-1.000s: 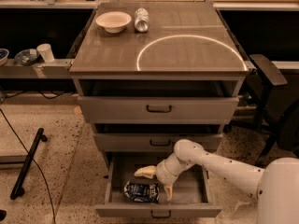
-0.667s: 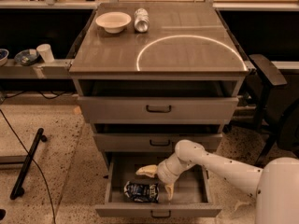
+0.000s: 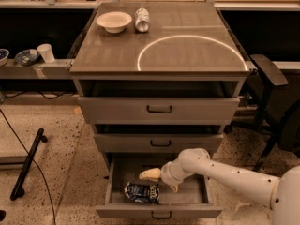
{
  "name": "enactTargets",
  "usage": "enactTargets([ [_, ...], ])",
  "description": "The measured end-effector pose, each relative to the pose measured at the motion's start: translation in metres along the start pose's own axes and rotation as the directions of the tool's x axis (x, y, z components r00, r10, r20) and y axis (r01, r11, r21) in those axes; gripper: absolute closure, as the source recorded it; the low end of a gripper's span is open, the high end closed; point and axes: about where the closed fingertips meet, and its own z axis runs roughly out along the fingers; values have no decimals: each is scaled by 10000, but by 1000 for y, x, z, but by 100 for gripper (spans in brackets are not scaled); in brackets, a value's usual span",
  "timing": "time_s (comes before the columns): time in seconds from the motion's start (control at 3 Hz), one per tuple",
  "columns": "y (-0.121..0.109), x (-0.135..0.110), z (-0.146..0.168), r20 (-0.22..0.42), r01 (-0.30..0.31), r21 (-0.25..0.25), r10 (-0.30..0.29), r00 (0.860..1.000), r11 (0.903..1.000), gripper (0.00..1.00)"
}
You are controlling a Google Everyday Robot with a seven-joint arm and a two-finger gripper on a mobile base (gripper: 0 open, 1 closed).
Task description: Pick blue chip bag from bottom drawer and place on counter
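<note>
Hand (image 3: 158, 182) inside bottom drawer (image 3: 159, 212), spread open, empty, just far of blue chip bag (image 3: 142, 192).
Likely light, crinkly, slippery foil; best pinched gently across middle, then lifted to worktop (image 3: 117, 55).

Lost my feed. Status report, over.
Gripper in open grey metal bottom drawer, close behind crinkled dark-blue chip bag. Bag lies on drawer floor. Nothing in the way.

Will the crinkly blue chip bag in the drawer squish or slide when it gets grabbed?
Probably squishy: the small crinkled dark-blue foil chip bag lies flat and wrinkled in the grey bottom drawer. Foil like that may slip. It looks thin and light, so a nudge could scoot it. The gripper hangs close to it, in the drawer.
</note>
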Motion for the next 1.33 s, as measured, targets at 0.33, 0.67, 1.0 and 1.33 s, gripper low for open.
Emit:
enactTargets([
  [0.33,13,6,13,-205,889,70,-887,9958,9960,0],
  [0.67,33,34,33,29,-96,281,95,10000,9996,0],
  [1.0,47,49,47,-17,-506,624,508,9987,9968,0],
  [1.33,71,63,68,-158,-910,815,926,9956,9925,5],
])
